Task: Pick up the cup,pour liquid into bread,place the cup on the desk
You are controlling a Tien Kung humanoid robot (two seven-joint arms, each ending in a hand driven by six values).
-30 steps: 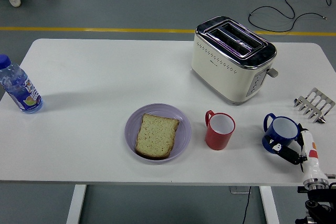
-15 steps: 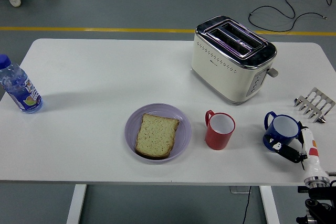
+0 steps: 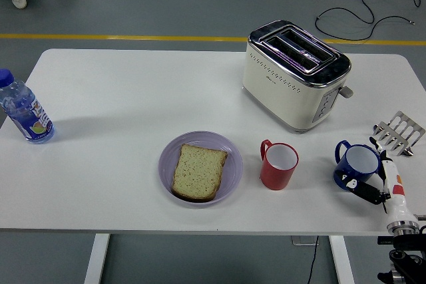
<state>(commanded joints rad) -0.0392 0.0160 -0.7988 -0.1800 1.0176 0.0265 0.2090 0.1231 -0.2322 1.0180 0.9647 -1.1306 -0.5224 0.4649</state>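
Robot's right hand point(image 3: 381, 179) w/ white and black fingers point(image 3: 367, 191) curls against near-right side of the blue ceramic cup point(image 3: 356, 166), which stands upright on white table point(image 3: 120, 104), near right edge. Red mug point(image 3: 277, 164) stands left of it; slice of toast bread point(image 3: 198, 171) lies on lilac round plate point(image 3: 230, 157).

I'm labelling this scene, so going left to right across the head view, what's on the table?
Water bottle → purple plate with bread → red cup → toaster → blue cup → right hand → metal toast rack.
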